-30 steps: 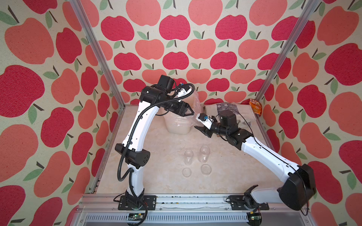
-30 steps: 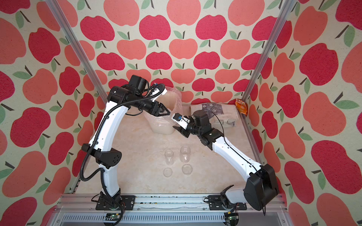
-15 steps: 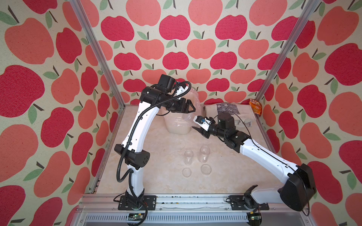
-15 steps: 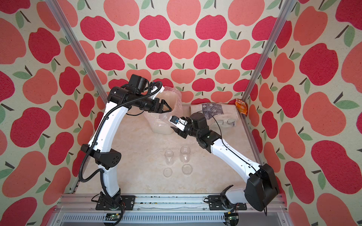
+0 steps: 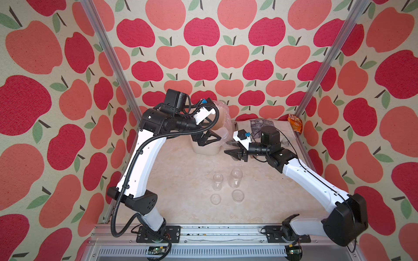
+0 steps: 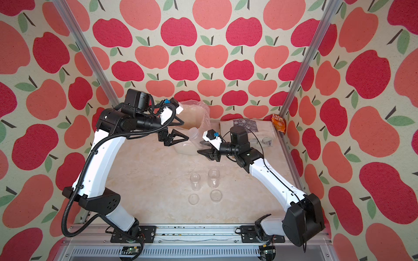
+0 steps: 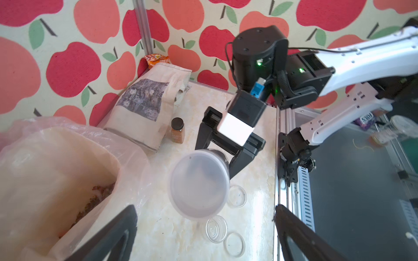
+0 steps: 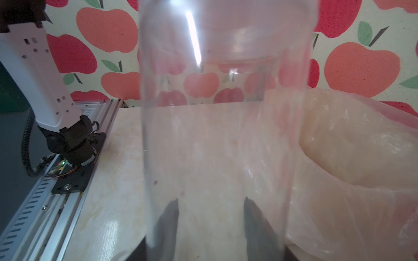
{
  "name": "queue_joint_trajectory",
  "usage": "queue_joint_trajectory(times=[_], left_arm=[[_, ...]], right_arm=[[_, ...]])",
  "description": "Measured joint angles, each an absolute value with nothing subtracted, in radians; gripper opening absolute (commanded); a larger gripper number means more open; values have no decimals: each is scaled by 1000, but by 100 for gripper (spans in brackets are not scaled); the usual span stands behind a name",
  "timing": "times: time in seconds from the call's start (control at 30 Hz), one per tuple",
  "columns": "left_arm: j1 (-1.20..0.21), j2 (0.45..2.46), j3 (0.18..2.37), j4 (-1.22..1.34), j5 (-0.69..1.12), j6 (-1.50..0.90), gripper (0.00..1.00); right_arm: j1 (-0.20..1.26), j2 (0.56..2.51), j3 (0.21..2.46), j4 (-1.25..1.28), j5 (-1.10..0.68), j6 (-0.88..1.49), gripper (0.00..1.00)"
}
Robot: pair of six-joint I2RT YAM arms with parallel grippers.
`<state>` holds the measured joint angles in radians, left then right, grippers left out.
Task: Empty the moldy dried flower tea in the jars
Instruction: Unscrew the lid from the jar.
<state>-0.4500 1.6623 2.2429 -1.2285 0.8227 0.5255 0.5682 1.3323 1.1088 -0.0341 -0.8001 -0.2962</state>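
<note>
A cloth bag (image 7: pixel 144 101) with a grey flower print lies on the marbled surface (image 7: pixel 172 235), with a plastic-lined white bin (image 7: pixel 56 146) just beside it, an upright amber black-capped jar (image 7: pixel 178 131) at its other side, and an orange packet (image 7: pixel 157 59) behind it in the corner.

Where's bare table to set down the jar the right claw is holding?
Bare table lies between the left arm's base and the two standing jars, and between those jars and the right arm. The back is crowded: bin, cloth bag, left claw, right claw. Lids lie in front of the jars.

Bin (image 5: pixel 209 151) at rear — two jars (image 5: pixel 235 179) mid-table, lids (image 5: pixel 238 195) just before them; bag (image 5: pixel 261 123) right of bin.
</note>
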Motion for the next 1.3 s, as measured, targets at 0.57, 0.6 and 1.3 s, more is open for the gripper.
queue_joint_trajectory(times=[0.57,0.6,1.3], left_arm=[[-464,1852,2435,-1422,917,728,52],[-466,1857,2444,-1433,918,728,47],[-475,1958,2550,-1365,626,-103,10]], right_arm=[[576,1360,1166,-169,-898,-306,0],[576,1360,1166,-174,-898,-309,0],[668,1357,1093,19,-282,-449,0]])
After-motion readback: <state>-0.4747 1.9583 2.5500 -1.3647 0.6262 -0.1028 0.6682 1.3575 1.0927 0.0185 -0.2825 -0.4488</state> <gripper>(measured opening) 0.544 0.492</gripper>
